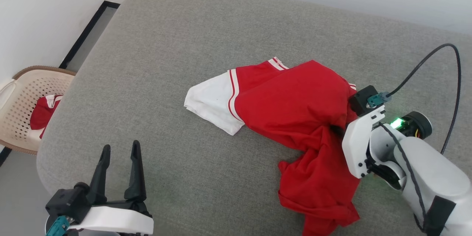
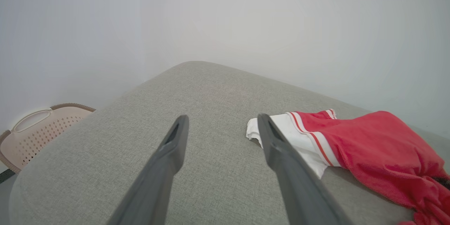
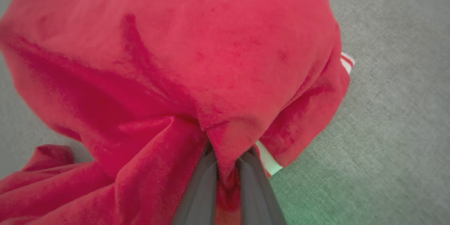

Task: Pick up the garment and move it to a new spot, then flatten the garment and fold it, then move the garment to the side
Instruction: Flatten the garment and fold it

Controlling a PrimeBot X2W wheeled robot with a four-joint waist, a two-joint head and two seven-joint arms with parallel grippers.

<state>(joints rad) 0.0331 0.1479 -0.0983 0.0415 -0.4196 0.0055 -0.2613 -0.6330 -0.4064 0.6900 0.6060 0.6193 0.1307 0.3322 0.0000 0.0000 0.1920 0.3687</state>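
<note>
At the far left a cream perforated laundry basket [image 1: 25,88] stands on the floor beside the grey upholstered cushion [image 1: 177,37], with another red-and-white piece of clothing [image 1: 42,112] inside it. The left gripper [image 1: 121,146] hovers over the cushion's near left corner. Its jaws are spread wide with nothing between them, and it is well apart from the garment [image 1: 291,99], probably parked clear while the other arm works. The garment lies crumpled on the middle-right of the cushion. The right gripper [image 3: 230,158] reaches in low from the garment's right side, its jaws pinching a bunched fold of the red body fabric. This looks like the grasp for lifting it to a new spot. The jersey is red. One white sleeve [image 1: 212,103] with red stripes lies flat toward the left, and striped trim peeks out at the top and right. The lower part trails in wrinkled folds toward the near edge.
</note>
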